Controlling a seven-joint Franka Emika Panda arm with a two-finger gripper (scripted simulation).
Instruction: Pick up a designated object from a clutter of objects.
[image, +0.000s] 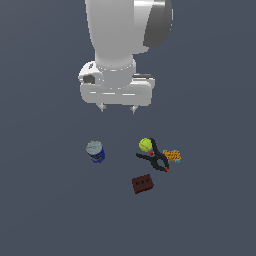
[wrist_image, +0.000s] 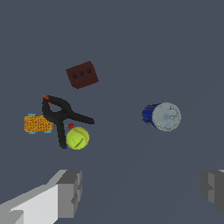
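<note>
the gripper (image: 117, 108) hangs high above the surface (image: 45, 210), fingers (wrist_image: 70, 192) spread wide and empty. the brown block (image: 142, 183) lies flat, apart from the clamp (image: 156, 157), ball (image: 145, 145), orange block (image: 172, 156) and blue can (image: 95, 151). it should probably centre over the block, align the fingers across its short sides, then descend straight.

Brown block (wrist_image: 82, 75) beside black clamp (wrist_image: 61, 117)
</note>
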